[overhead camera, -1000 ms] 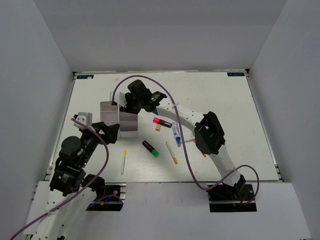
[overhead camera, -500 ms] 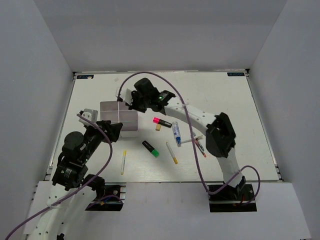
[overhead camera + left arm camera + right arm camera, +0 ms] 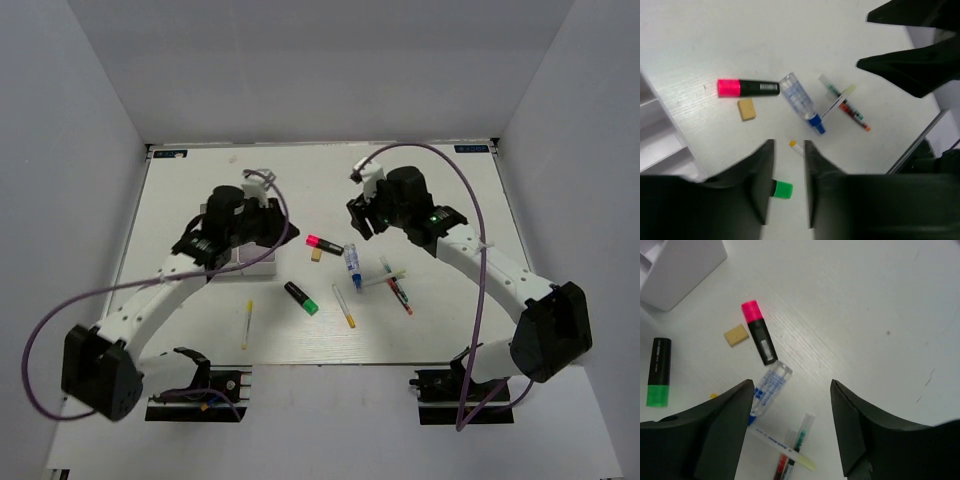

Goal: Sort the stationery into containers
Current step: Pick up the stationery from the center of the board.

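Left jaws: hanging over the tabletop (image 3: 450, 200) just beside the boxes (image 3: 262, 263); standing slightly apart with a narrow gap, pinching nothing
Below the left jaws: the tip of a yellow-ended pen (image 3: 796, 146) is showing in the gap; the green highlighter (image 3: 782, 190) is peeking out between the fingers, lower in the frame
Right jaws: spreading wide and gripping nothing; hovering over the marker (image 3: 767, 390), which is lying nearer the left finger
Ahead of the right jaws: the pink highlighter (image 3: 759, 332) and the eraser (image 3: 736, 335) are lying side by side, apart from the jaws; crossed pens (image 3: 790, 455) are lying in the gap below the marker
Top view only: a yellow pen (image 3: 246, 323) is lying alone, well left of the cluster
Right wrist only: the green highlighter is showing whole; the left wrist is catching just its green end
Left wrist only: the right jaws are looming dark at upper right
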Robot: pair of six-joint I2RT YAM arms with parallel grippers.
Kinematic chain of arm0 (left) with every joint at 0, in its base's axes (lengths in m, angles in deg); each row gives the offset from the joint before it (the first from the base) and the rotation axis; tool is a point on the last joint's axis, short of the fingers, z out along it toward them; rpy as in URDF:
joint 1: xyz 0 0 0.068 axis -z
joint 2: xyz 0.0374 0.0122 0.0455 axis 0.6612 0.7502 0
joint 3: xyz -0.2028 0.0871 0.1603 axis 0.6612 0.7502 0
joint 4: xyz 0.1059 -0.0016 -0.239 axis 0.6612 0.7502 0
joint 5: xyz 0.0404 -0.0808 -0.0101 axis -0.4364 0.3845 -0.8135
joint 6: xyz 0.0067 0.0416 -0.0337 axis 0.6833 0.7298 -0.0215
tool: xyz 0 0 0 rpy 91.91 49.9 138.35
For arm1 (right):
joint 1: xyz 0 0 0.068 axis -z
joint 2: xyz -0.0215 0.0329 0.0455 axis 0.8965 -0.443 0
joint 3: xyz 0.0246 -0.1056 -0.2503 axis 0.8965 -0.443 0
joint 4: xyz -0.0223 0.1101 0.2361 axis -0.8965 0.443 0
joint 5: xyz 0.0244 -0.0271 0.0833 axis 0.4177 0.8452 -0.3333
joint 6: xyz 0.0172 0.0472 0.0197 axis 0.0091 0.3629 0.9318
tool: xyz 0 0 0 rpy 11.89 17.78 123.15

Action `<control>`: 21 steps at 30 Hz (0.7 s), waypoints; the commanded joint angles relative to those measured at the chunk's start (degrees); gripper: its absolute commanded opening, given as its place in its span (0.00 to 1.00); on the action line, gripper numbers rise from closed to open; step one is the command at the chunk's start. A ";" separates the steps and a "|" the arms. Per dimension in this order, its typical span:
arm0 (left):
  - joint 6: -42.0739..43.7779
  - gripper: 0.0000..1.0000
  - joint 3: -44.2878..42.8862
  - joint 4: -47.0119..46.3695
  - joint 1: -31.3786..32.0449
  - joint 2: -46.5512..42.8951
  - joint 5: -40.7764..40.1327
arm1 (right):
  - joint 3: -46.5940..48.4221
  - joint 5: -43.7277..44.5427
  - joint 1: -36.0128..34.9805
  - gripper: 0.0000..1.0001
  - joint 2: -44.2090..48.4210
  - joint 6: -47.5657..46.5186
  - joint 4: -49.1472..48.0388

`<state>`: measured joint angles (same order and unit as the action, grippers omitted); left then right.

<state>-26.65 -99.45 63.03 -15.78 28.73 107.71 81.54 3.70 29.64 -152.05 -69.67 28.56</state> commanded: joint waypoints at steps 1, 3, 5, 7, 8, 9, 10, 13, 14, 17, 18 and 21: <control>-0.48 0.46 -6.28 4.37 4.53 7.06 -2.60 | -4.57 -5.45 4.94 0.70 5.29 6.31 -3.09; 0.14 0.56 -9.10 6.49 7.95 13.72 -6.54 | -5.02 -7.04 7.68 0.65 7.06 7.71 -2.75; 0.14 0.60 -12.89 9.12 9.98 17.61 -9.27 | -5.46 -10.29 10.66 0.49 8.91 8.76 -2.67; 0.14 0.62 -15.17 9.83 12.44 22.00 -13.23 | -5.99 -13.53 11.91 0.34 9.71 9.12 -2.49; 0.14 0.63 -15.88 10.45 13.06 23.51 -16.03 | -6.69 -14.42 13.57 0.24 10.93 9.82 -2.49; 0.14 0.63 -16.84 11.06 13.07 25.17 -17.10 | -6.87 -16.08 14.19 0.21 11.21 10.00 -2.49; 0.14 0.63 -19.29 12.03 14.46 28.93 -18.42 | -7.22 -17.40 14.46 0.21 11.47 10.26 -2.40; 0.14 0.63 -23.26 15.90 15.96 33.79 -23.78 | -8.18 -19.26 17.01 0.21 13.48 10.70 -3.19; 0.14 0.64 -23.88 17.03 16.66 36.15 -26.05 | -8.45 -20.40 17.80 0.21 14.10 10.79 -3.89; -0.47 0.66 -25.73 18.36 17.19 38.63 -30.10 | -9.59 -22.50 18.94 0.21 15.34 10.97 -4.68; -0.48 0.66 -26.34 18.36 17.20 38.64 -30.73 | -9.68 -23.04 19.64 0.23 15.86 11.06 -4.77; -0.48 0.67 -27.83 18.97 17.20 41.27 -32.49 | -10.47 -24.88 20.79 0.26 16.30 11.14 -5.12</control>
<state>-26.96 -123.93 80.10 1.18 70.37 80.44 71.44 -17.13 49.33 -137.19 -59.34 26.29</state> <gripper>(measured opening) 0.671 0.253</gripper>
